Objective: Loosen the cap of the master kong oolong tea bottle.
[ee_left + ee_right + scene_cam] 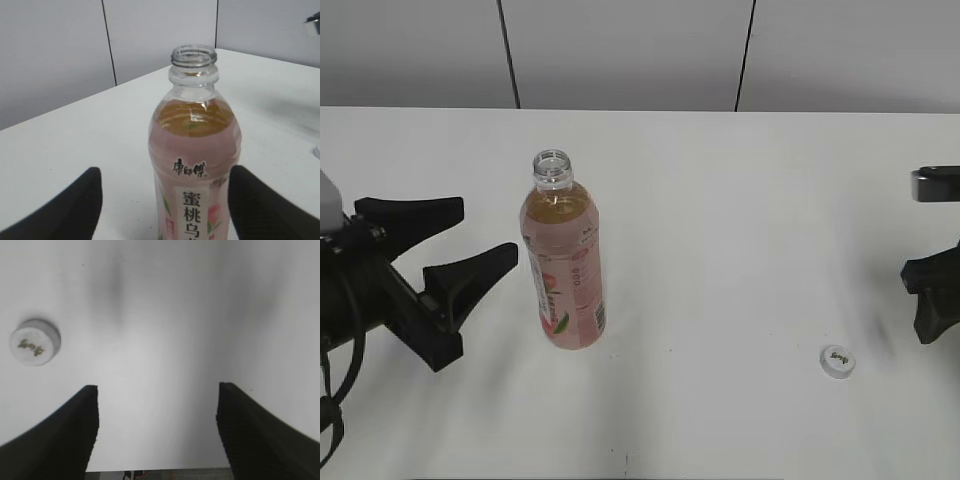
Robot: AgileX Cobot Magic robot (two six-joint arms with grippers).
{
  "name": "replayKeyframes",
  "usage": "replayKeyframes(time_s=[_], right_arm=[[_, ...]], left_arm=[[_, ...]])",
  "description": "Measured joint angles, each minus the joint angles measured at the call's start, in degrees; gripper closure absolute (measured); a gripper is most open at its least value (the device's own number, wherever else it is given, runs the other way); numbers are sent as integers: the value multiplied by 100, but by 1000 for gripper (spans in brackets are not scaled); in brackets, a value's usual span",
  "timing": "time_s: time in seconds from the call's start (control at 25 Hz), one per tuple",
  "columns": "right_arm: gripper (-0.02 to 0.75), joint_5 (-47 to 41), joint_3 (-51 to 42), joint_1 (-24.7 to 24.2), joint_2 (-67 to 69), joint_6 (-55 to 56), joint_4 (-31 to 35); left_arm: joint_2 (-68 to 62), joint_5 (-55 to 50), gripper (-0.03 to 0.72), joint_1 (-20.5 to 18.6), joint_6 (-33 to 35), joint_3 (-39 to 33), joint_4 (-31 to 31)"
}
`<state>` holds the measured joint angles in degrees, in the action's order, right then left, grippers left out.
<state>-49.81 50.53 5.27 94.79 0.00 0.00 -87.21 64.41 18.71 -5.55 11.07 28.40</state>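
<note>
The master kong oolong tea bottle (566, 262) stands upright on the white table, its neck open with no cap on it. In the left wrist view the bottle (195, 150) fills the middle. My left gripper (485, 235) is open and empty, a short way left of the bottle, its fingers (162, 177) either side of it in the wrist view without touching. The cap (838, 360) lies flat on the table at the right front, also in the right wrist view (35, 342). My right gripper (157, 390) is open and empty above bare table, right of the cap.
The white table (720, 220) runs to a grey panelled wall at the back. Its front edge shows at the bottom of the right wrist view (160, 471). Part of the right arm (932, 290) sits at the right edge.
</note>
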Motion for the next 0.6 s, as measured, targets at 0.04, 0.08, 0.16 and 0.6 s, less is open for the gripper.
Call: replayKeyframes(time_s=[0.04, 0.08, 0.16, 0.6], right_arm=[[185, -13, 0, -67, -5, 0, 0], [185, -23, 0, -131, -5, -34, 31], [185, -38, 0, -236, -5, -53, 0], [185, -340, 0, -304, -235, -71, 0]], left_arm=[[8, -21, 216, 0, 0, 0, -10], [9, -40, 216, 0, 0, 0, -16], [20, -60, 216, 0, 0, 0, -50], [31, -413, 218, 0, -28, 0, -454]])
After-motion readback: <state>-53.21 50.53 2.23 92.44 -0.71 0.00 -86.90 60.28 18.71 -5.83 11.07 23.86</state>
